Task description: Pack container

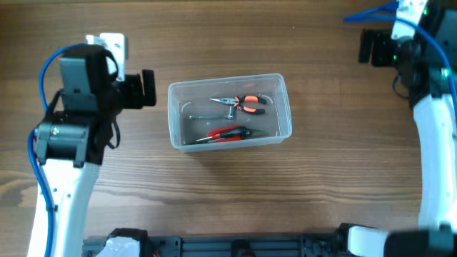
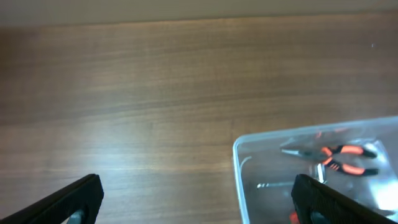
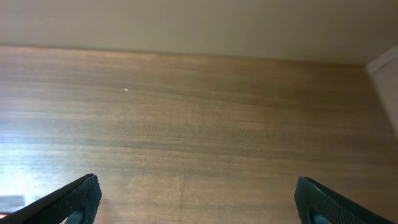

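Overhead view: the clear rectangular plastic container point(image 1: 227, 80) sits at the middle of the brown wooden table point(image 1: 321, 178), with all four walls free and bare wood on every side. Inside lie orange-handled pliers point(image 1: 241, 104), a red-handled tool point(image 1: 227, 133) and a grey metal tool point(image 1: 206, 115). The left gripper point(image 1: 151, 88) hovers just beside the container's left wall, not touching it; a white bracket is mounted on that arm. The right gripper point(image 1: 364, 47) is well apart, near the far right corner. Left wrist view: the left gripper point(image 2: 199, 205) has its black fingers point(image 2: 74, 202) spread wide with nothing between them. The container's corner and the pliers show at lower right, partly behind one finger. Right wrist view: the right gripper point(image 3: 199, 202) is likewise spread wide over bare wood. The table's far edge and a pale wall appear beyond, which the overhead view does not show.
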